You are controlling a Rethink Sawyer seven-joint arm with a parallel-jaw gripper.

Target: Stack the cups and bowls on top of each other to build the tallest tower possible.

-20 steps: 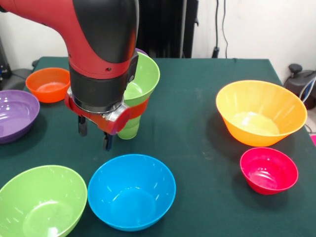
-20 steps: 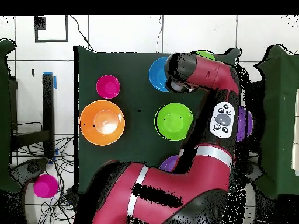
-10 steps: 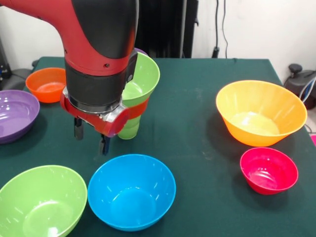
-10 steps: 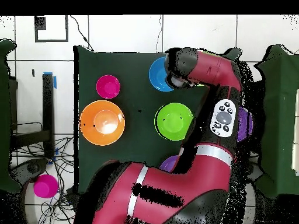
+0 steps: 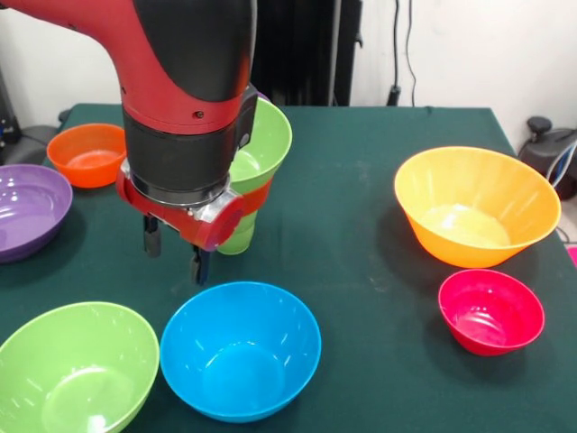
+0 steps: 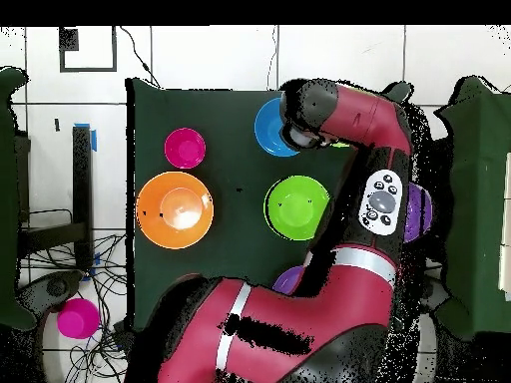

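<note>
Overhead, the red and black arm (image 5: 185, 90) reaches down steeply, its gripper (image 5: 176, 253) hanging well above the green worktop (image 5: 352, 225) behind the blue bowl (image 5: 240, 348). Right behind the wrist stands the tower (image 5: 255, 167): a slim light-green cup under an orange-red rim and a flaring lime-green bowl. Both dark fingers (image 5: 199, 265) are spread apart, holding nothing and touching neither bowl nor tower. The large orange bowl (image 5: 476, 206) sits well apart.
</note>
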